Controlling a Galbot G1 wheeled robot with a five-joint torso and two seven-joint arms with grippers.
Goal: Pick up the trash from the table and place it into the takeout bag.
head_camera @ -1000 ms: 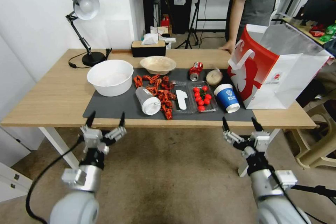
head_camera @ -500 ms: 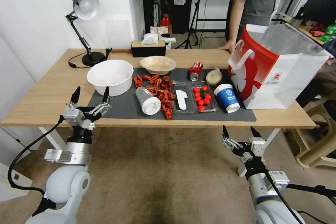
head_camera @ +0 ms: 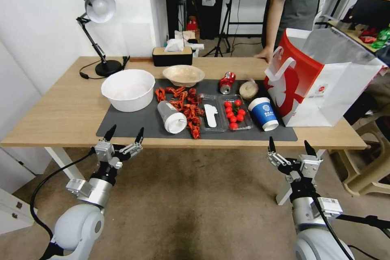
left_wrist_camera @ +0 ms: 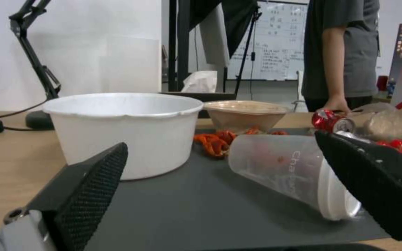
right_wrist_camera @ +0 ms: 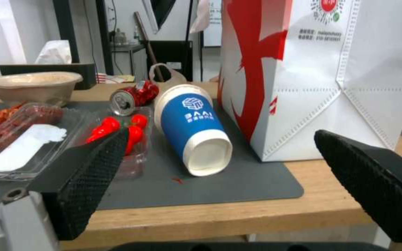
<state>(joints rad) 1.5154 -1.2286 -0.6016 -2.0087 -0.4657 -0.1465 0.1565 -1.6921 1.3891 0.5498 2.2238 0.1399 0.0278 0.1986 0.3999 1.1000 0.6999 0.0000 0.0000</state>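
left tool point(head_camera: 123, 135): spread wide, above table point(head_camera: 61, 122) edge, facing tipped plastic cup point(head_camera: 172, 117)
right tool point(head_camera: 291, 147): also spread, facing blue cup point(head_camera: 264, 113) beside takeout bag point(head_camera: 325, 85)
tip: reach forward first, then straddle the cup's body

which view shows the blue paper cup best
The right wrist view: the blue paper cup lies on its side, close, logo and closed base clear. The head view shows it smaller, from above, beside the takeout bag.
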